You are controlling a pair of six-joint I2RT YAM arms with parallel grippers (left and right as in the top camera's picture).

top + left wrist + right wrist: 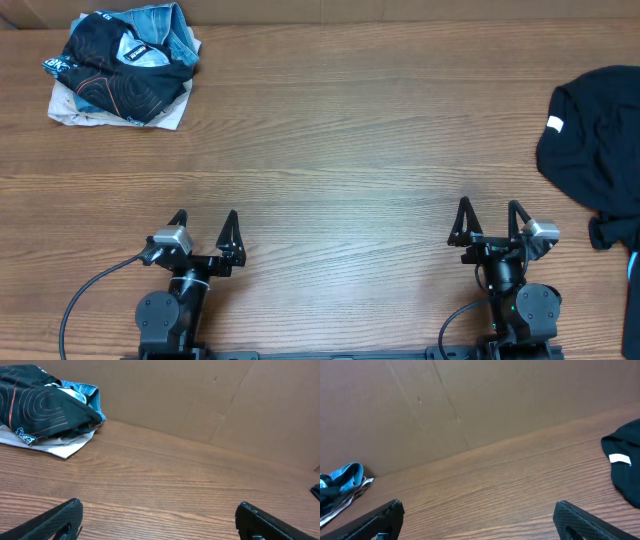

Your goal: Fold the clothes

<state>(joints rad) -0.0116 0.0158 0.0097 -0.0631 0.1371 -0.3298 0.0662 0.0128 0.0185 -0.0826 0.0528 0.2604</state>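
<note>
Overhead, my left gripper [205, 215] and right gripper [490, 205] stand spread wide and hold nothing. The black shirt [600, 140] lies at the table's [330, 150] right edge, and a pile of clothes [125, 65] sits far left. All the views show the cardboard wall [200, 400].

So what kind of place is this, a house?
Probably a robot lab bench, not a house: the left gripper and right gripper sit at a wooden table, cardboard wall behind, black shirt heaped nearby.

A black shirt [598, 130] with a white label [555, 124] is seen; the pile [125, 72] is coloured black, red-lined and blue.
</note>
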